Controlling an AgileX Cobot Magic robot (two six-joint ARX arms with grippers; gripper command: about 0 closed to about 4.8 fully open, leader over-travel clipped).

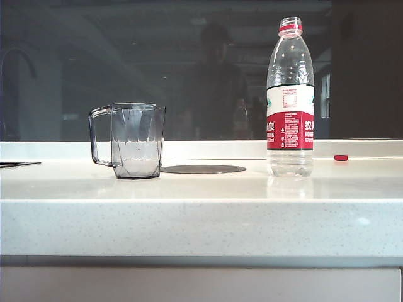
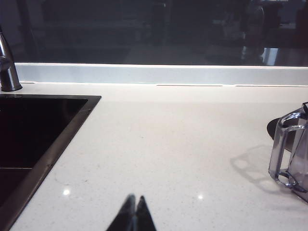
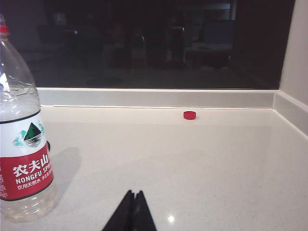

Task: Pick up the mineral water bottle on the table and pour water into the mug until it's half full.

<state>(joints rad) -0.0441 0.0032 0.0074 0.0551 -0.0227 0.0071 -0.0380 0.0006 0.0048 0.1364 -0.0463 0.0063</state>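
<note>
Two vessels stand on the table [image 1: 208,220] in our exterior view, and we read them from left to right. At about nine o'clock from the dark round disc [image 1: 203,168] stands the mug [image 1: 129,140], upright, smoky-grey and faceted, with its handle turned outward to nine o'clock; its base sits just beside the rim of the disc. At about three o'clock from the disc, well apart from the mug, stands the mineral water bottle [image 1: 290,97], upright and uncapped, showing its red neck ring and its red-and-white label. We cannot tell how much water it holds. A small red cap [image 1: 340,158] lies on the table at three o'clock from the bottle, near the back ledge.

We see neither arm in the exterior view. Our left gripper [image 2: 134,209] shows in the left wrist view with its dark fingertips pressed together, holding nothing, above bare table between a black sink [image 2: 33,139] and the mug. Our right gripper [image 3: 133,204] likewise has its fingertips closed on nothing, hovering over the table near the bottle, apart from it
</note>
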